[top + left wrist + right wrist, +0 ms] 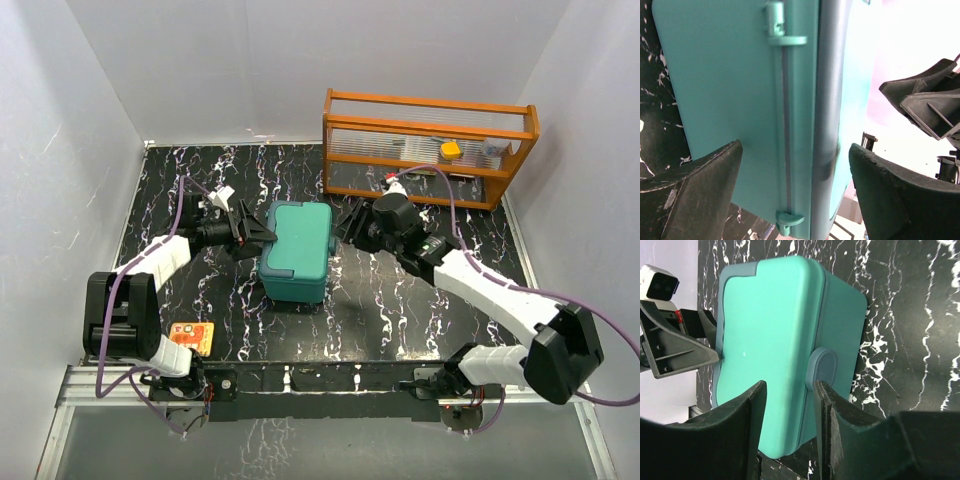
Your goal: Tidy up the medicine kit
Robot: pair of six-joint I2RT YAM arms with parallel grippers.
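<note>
The medicine kit (298,250) is a teal box lying mid-table with its lid down. My left gripper (255,235) is at its left side. In the left wrist view the kit's hinged back edge (790,100) runs between the wide-open jaws of my left gripper (795,170), with a gap at each finger. My right gripper (345,228) is at the kit's right side. In the right wrist view my right gripper (790,390) stands partly open across the lid's front edge. Its right finger tip is at the grey-blue latch (822,370). Nothing is gripped.
An orange slatted rack (430,145) stands at the back right with a yellow-capped item (451,150) and other small things inside. An orange card (190,335) lies near the left arm's base. White walls close in the table on three sides.
</note>
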